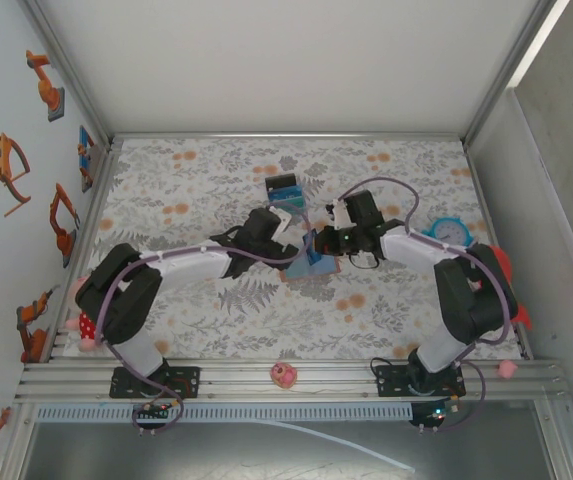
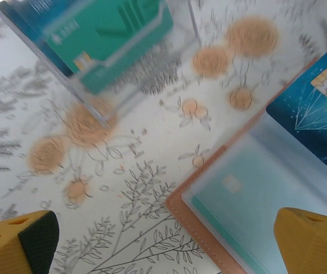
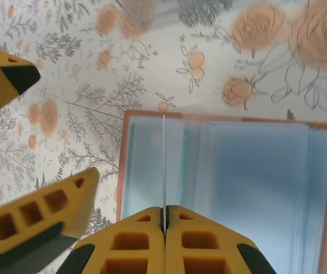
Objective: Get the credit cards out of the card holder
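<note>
The card holder [image 3: 231,188] lies open on the flowered cloth, tan-brown with blue-grey clear pockets; it is also seen from above [image 1: 309,270]. My right gripper [image 3: 164,214] is shut on a thin credit card [image 3: 164,165] that stands edge-on above the left pocket. In the left wrist view a dark blue card with a gold chip [image 2: 317,108] rises over the card holder [image 2: 206,220], and a teal card [image 2: 249,194] lies inside a pocket. My left gripper [image 2: 166,228] hangs open over the holder's corner, nothing between its fingers [image 2: 20,242]. Seen from above, the two grippers [image 1: 284,232] [image 1: 324,245] meet at the holder.
A clear box [image 2: 106,40] holding teal and blue cards stands just beyond the left gripper; from above it is the dark box [image 1: 284,187]. A blue alarm clock [image 1: 450,230] sits at the right, a pink toy [image 1: 284,375] on the front rail.
</note>
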